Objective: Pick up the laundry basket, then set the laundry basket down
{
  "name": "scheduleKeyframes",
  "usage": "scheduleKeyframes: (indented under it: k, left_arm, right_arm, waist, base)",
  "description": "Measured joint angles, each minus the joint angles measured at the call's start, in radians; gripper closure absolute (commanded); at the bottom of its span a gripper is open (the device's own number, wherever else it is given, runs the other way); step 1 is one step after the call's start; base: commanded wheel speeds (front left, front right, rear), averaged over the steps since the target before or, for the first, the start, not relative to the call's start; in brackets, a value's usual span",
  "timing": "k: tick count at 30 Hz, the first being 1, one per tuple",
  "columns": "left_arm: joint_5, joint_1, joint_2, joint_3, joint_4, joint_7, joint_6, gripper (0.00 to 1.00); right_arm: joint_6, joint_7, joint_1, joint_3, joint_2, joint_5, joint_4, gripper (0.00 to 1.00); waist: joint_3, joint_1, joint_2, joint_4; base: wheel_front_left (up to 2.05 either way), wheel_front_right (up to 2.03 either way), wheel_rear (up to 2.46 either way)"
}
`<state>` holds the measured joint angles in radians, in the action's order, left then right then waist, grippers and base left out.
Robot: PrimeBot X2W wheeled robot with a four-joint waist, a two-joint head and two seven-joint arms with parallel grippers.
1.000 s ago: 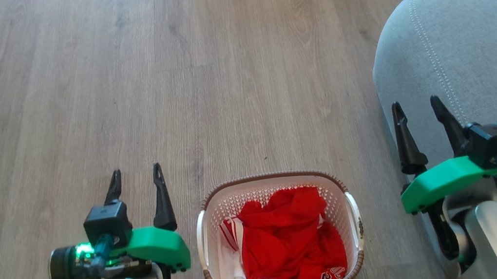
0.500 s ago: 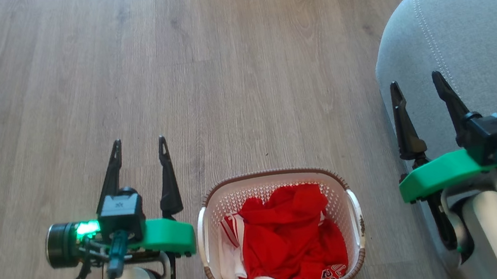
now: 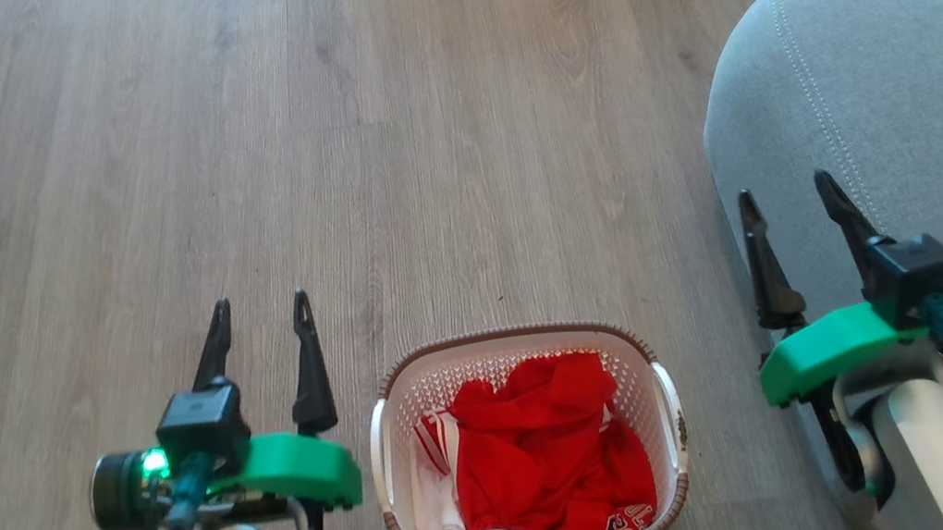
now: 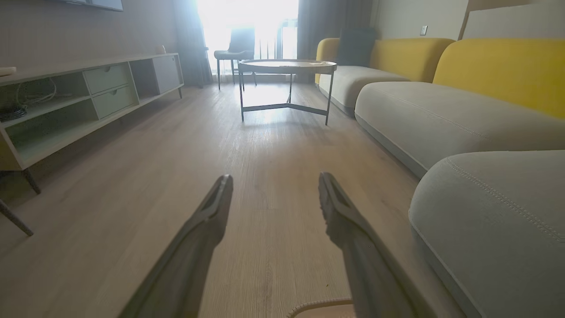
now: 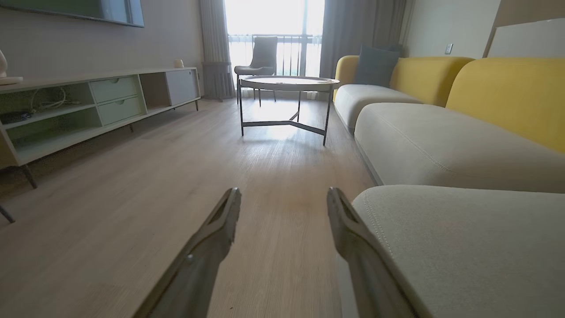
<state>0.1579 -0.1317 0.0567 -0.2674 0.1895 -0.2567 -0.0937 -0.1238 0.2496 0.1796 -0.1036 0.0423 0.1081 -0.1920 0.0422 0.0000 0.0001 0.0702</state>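
Now, wide wood floor (image 3: 450, 119), grey sofa (image 3: 895, 99) on the right, laundry basket (image 3: 505, 336) low and centre in the head view.
The basket sits on the floor near the sofa, red and white clothes (image 3: 547, 459) heaped inside. The left end effector (image 3: 260, 301) hovers just beside its left, the right end effector (image 3: 782, 188) by the sofa edge. Both have fingers spread apart, gripping nothing.

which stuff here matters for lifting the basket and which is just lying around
For the job: laundry basket, clothes inside it, left tool, right tool.
Just around: grey sofa, round table, low cabinet, chair.
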Motion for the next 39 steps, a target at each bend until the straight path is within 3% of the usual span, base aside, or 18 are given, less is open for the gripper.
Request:
scheduleKeyframes:
  k: [4,8,39]
  left_arm:
    - [0.013,0.012,-0.002,0.020,0.049,0.000,0.061,0.00]
    - [0.030,0.012,-0.005,0.025,0.074,0.000,0.085,0.00]
    - [0.064,0.011,-0.006,0.023,0.109,0.000,0.094,0.00]
  right_arm:
    - [0.000,0.000,0.000,0.012,0.000,0.025,-0.037,0.00]
    - [0.000,0.000,0.000,0.011,0.000,0.031,-0.076,0.00]
    - [0.000,0.000,0.000,0.011,0.000,0.032,-0.117,0.00]
  waist:
    - [-0.003,0.0000,0.0000,-0.001]
    - [-0.006,0.0000,0.0000,-0.002]
    - [0.006,0.0000,0.0000,0.004]
  base:
    - [0.00,0.00,0.00]
    - [0.00,0.00,0.00]
    - [0.00,0.00,0.00]
